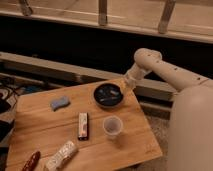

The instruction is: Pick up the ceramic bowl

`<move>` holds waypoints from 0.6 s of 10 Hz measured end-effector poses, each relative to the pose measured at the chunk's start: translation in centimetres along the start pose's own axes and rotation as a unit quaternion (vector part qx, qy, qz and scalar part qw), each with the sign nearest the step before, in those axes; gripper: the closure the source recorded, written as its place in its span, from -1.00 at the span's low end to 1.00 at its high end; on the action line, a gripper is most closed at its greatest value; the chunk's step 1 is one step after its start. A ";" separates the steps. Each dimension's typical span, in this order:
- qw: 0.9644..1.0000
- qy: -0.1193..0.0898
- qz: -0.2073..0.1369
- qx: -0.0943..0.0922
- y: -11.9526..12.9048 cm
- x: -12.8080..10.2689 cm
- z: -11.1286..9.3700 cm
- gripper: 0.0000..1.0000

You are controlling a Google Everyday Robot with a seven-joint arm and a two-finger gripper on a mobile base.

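Note:
The ceramic bowl (108, 95) is round, shallow and glossy black, and sits near the far right edge of the wooden table (45, 125). My gripper (124, 86) is at the bowl's right rim, at the end of the white arm (165, 70) that reaches in from the right. I cannot tell whether it touches the rim. The small translucent plastic cup (112, 126) stands upright in front of the bowl, apart from it.
A blue sponge (59, 103) lies at the left of the bowl. A dark snack bar (83, 124) lies mid-table. A white packet (61, 155) and a red object (30, 161) lie at the front left. A dark ledge with railing posts runs behind the table.

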 end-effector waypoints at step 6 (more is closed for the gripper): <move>1.000 -0.011 -0.013 0.021 -0.3 0.2 1.9 -0.60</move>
